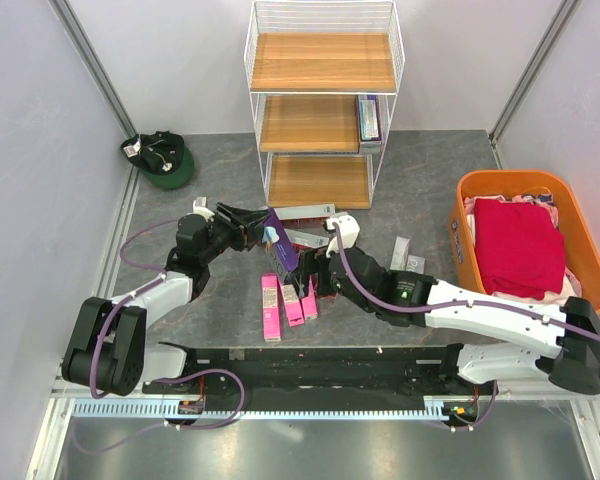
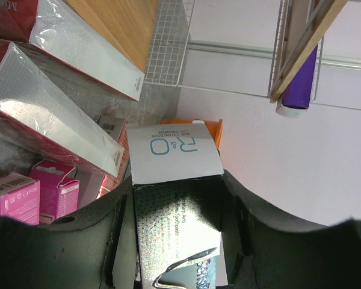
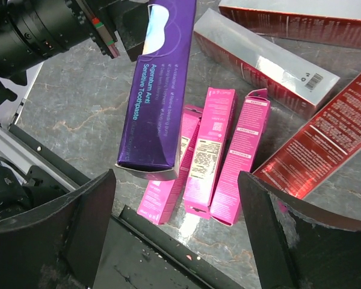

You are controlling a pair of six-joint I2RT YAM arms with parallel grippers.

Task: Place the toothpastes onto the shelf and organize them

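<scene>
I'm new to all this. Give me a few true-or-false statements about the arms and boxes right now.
1. The left gripper holds a purple box. True.
2. The top board of the shelf is full of boxes. False: it is bare; one box stands on the middle board.
3. Three pink boxes lie on the table. True.
4. The right gripper clamps a pink box. False: it is open above them, holding nothing.

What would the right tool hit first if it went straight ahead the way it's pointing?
Likely the pink boxes on the table, though the purple box hangs close; depth unclear.
</scene>
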